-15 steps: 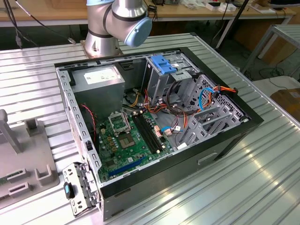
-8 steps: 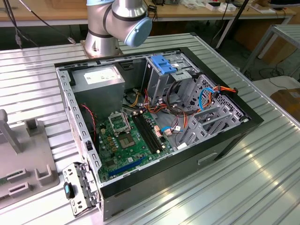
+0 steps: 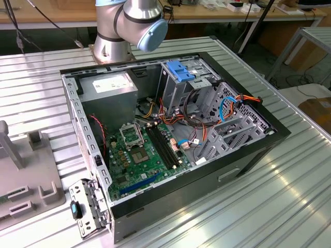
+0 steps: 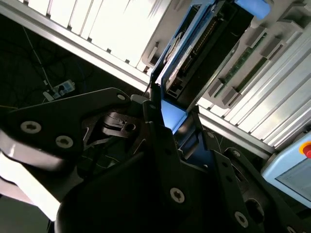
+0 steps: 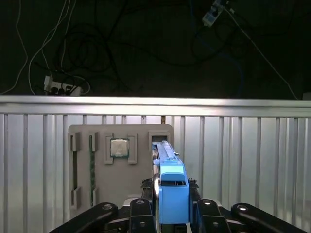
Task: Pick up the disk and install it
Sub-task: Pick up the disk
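The disk [image 5: 164,154] hangs on edge, a grey drive in a bright blue carrier, clear above the grey fixture plate [image 5: 97,184]. My gripper [image 5: 173,195] straddles the blue carrier's near end, a black finger [image 5: 146,208] pressed against each side, shut on it. In the second wrist view the disk [image 4: 199,46] rises away from the gripper [image 4: 172,121] over the ribbed table. The open computer case [image 3: 170,129] has an upright drive cage with a blue top [image 3: 181,70].
The fixture plate holds a processor chip [image 5: 119,148] and memory sticks [image 5: 91,167]. The arm's base [image 3: 126,26] stands behind the case. Beyond the table edge [image 5: 155,104] cables lie on a dark floor. A pendant with a red button [image 4: 296,165] lies nearby.
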`<state>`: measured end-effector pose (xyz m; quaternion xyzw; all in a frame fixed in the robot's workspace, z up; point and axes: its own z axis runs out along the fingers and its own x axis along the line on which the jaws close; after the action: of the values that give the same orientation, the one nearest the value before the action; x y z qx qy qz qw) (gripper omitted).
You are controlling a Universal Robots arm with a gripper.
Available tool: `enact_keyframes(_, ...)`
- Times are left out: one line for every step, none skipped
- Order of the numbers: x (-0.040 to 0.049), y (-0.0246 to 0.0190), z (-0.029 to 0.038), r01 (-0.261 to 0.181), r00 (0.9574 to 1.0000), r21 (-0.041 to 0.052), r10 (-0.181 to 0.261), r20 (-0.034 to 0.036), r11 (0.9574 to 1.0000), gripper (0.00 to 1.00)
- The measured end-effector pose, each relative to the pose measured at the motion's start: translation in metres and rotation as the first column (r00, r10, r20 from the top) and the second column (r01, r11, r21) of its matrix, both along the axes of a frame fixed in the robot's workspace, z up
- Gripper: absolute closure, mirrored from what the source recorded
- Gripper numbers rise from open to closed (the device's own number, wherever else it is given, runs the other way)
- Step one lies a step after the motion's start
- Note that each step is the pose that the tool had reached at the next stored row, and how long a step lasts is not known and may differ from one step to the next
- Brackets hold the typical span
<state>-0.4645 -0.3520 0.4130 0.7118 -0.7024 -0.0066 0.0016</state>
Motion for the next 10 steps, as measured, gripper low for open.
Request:
enact_keyframes(0.0000,0.0000,0.0031,0.000,1.0000,0.0000,0.000,0.0001,1.0000,0.64)
enact_keyframes(0.0000,0.0000,0.0078,0.000,1.0000,0.0000,0.000,0.0001,1.0000,0.64)
enact_keyframes(0.0000,0.0000,0.0123,0.000,1.0000,0.0000,0.000,0.0002,1.0000,0.64)
enact_keyframes(0.0000,0.0000,0.0154,0.000,1.0000,0.0001,0.000,0.0002,1.0000,0.64)
enact_keyframes(0.0000,0.0000,0.0176,0.000,1.0000,0.0000,0.000,0.0003,1.0000,0.64)
enact_keyframes(-0.0001,0.0000,0.0209,0.000,1.0000,0.0001,0.000,0.0002,1.0000,0.64)
enact_keyframes(-0.0001,0.0000,0.0231,0.000,1.0000,0.0001,0.000,0.0001,1.0000,0.64)
enact_keyframes(0.0000,0.0000,0.0254,0.000,1.0000,0.0001,0.000,0.0001,1.0000,0.64)
enact_keyframes(0.0000,0.0000,0.0277,0.000,1.0000,0.0001,0.000,0.0002,1.0000,0.64)
enact_keyframes(-0.0001,0.0000,0.0290,0.000,1.0000,0.0001,0.000,0.0003,1.0000,0.64)
